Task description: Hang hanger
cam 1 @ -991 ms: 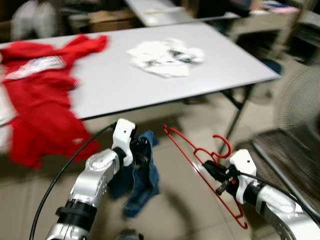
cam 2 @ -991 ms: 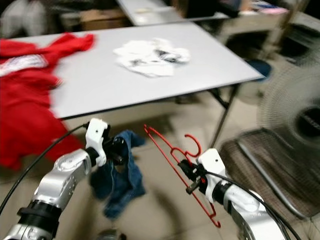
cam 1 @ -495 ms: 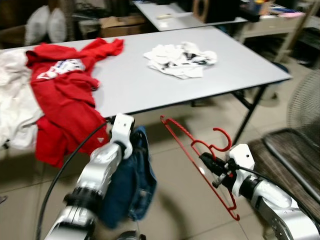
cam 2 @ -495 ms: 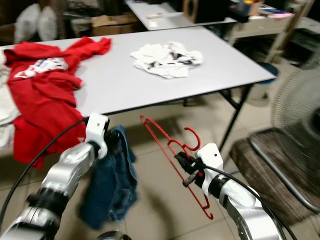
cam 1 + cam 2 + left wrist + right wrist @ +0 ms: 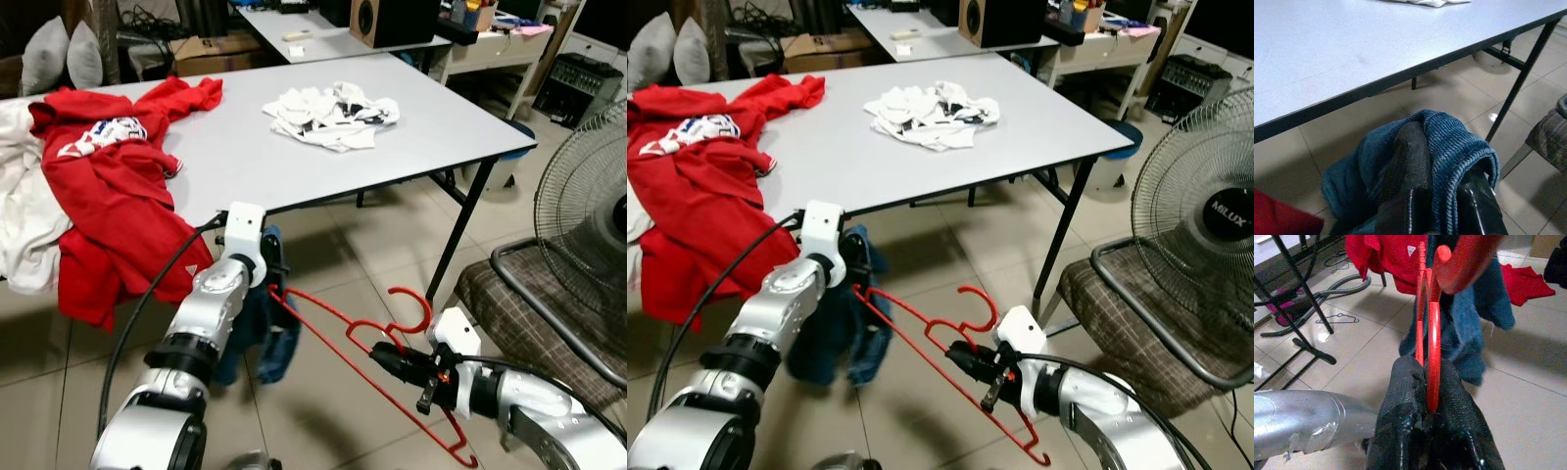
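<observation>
A thin red wire hanger (image 5: 1433, 348) sits pinched in my right gripper (image 5: 394, 360), which is shut on its neck just below the hook (image 5: 422, 315). The hanger lies low over the tiled floor, and its far shoulder (image 5: 277, 294) reaches the blue denim garment (image 5: 257, 335). That garment hangs from my left gripper (image 5: 268, 262), shut on a fold of it (image 5: 1454, 139) just below the grey table's (image 5: 245, 162) front edge. One black finger (image 5: 1411, 152) shows against the cloth; the other is mostly wrapped by it.
A red garment (image 5: 110, 186) drapes over the table's left front edge, beside a white one (image 5: 22, 211). A white crumpled garment (image 5: 331, 108) lies at the table's back. A standing fan (image 5: 586, 201) and a checked chair (image 5: 534, 308) are on the right. The table leg (image 5: 453, 240) stands between.
The camera has steadied and shifted. My right gripper has lowered and tilted the hanger flatter, bringing its far end over to the blue garment. The left gripper still holds that garment.
</observation>
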{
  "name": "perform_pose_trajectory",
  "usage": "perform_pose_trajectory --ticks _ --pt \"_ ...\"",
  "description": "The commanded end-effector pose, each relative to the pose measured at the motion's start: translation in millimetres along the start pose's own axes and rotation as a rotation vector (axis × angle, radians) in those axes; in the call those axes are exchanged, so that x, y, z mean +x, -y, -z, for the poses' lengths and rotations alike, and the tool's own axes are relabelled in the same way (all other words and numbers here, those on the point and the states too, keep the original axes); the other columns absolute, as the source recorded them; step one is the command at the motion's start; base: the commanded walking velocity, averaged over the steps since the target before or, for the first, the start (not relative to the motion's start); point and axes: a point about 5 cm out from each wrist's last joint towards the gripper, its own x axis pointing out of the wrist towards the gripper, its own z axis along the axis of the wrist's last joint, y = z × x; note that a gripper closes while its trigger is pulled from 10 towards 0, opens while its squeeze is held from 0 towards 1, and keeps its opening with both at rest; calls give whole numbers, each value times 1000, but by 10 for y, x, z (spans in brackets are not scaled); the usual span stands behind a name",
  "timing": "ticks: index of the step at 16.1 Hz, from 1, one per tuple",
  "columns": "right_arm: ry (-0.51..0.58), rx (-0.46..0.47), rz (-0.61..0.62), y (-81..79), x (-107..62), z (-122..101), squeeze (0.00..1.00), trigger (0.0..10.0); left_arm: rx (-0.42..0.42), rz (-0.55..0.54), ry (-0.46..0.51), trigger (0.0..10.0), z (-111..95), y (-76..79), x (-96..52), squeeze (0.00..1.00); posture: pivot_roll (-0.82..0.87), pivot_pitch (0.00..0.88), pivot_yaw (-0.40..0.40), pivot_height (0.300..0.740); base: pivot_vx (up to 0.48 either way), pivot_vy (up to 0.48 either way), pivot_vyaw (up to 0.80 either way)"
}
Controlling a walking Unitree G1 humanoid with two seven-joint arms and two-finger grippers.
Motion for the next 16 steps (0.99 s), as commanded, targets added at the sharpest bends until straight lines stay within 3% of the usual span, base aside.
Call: perform_pose_trajectory --ticks 1,5,11,12,13,14,16 --pt "1 -10 34 71 36 -50 0 10000 21 24 54 10000 -176 75 44 0 -36 0 34 740 0 0 0" --pt "-35 -7 83 168 61 -46 0 10000 -22 24 91 10000 -298 88 46 0 -26 0 16 740 0 0 0" --pt "-18 -4 104 237 54 -101 0 10000 -5 38 109 10000 -350 107 39 0 -21 0 2 740 0 0 0" --pt "-14 -7 104 249 85 -115 0 10000 -7 47 113 6000 -360 129 41 0 -18 0 -1 740 0 0 0" --pt "-13 -9 105 253 94 -120 0 10000 -8 49 115 6000 -363 135 42 0 -18 0 -2 740 0 0 0" --pt "-5 -19 109 256 103 -149 0 10000 -10 47 116 78 -366 131 44 0 -15 0 -5 740 0 0 0" --pt "18 -38 133 272 53 -228 0 10000 -16 31 116 0 -364 98 45 0 -12 0 -6 740 0 0 0"
